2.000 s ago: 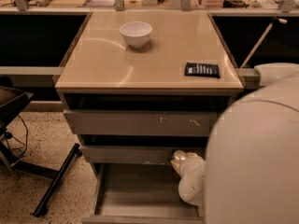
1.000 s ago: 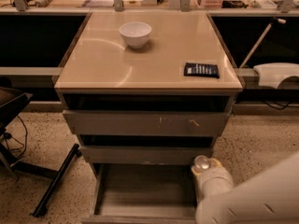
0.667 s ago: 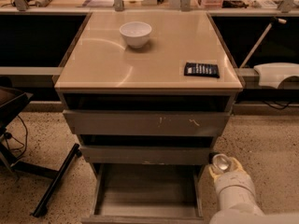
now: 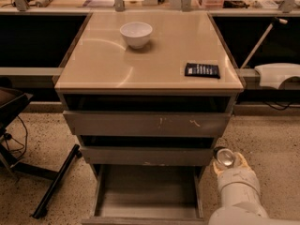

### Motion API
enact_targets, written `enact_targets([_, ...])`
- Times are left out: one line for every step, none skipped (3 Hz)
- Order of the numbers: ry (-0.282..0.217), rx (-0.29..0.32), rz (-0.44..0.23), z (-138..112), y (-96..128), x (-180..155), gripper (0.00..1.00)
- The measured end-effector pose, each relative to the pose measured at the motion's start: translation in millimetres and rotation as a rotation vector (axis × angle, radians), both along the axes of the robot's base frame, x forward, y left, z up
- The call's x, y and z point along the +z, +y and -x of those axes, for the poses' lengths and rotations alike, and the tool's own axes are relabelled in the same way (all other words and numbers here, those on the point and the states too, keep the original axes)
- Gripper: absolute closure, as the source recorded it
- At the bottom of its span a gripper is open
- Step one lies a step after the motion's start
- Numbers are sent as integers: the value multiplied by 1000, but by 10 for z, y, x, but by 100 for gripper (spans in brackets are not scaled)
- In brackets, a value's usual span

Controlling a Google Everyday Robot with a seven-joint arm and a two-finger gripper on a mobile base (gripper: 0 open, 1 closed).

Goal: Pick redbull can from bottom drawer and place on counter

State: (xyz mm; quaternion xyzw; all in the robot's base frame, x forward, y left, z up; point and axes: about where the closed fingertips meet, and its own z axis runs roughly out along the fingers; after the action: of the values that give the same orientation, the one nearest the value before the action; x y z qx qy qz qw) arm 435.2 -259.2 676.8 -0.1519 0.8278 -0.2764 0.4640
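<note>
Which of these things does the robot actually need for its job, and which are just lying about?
Job: redbull can, held in the gripper beside the open bottom drawer; counter.
Lying about: white bowl and dark packet on the counter.

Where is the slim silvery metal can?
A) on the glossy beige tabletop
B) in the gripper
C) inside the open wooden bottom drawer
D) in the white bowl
B: the slim silvery metal can sits in the gripper, to the right of the open wooden bottom drawer.
</note>
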Motion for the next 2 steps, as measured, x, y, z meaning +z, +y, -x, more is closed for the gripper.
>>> enact_targets([-40,95,-13,-464,401,387,100])
enact_targets([-115,33,-26,-827,260,1019,100])
